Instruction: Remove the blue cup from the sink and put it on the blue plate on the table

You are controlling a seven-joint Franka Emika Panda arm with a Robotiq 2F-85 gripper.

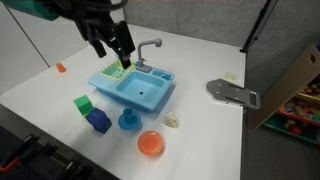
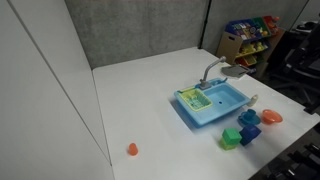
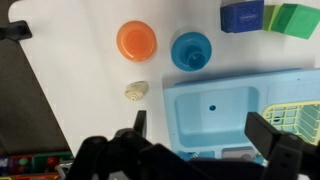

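Note:
The light-blue sink (image 1: pixel 150 98) with grey faucet (image 1: pixel 147 47) and yellow-green rack (image 1: pixel 113 73) stands mid-table; it also shows in the wrist view (image 3: pixel 180 110) and in an exterior view (image 2: pixel 228 108). Its basin is empty. The blue plate (image 3: pixel 178 62) lies on the white table (image 1: pixel 60 95) beside the sink. The blue cup (image 3: pixel 192 45) appears to stand on it, and shows too in an exterior view (image 1: pixel 129 119). My gripper (image 1: pixel 112 50) hangs open and empty above the sink's rack side; in the wrist view (image 3: pixel 200 130) its fingers straddle the basin.
An orange bowl (image 3: pixel 136 41) lies next to the blue plate. A dark blue block (image 3: pixel 242 14) and a green block (image 3: pixel 293 18) stand nearby. A small shell-like piece (image 3: pixel 137 90) lies by the sink. A small orange cup (image 1: pixel 60 68) and a grey flat object (image 1: pixel 232 93) lie farther off.

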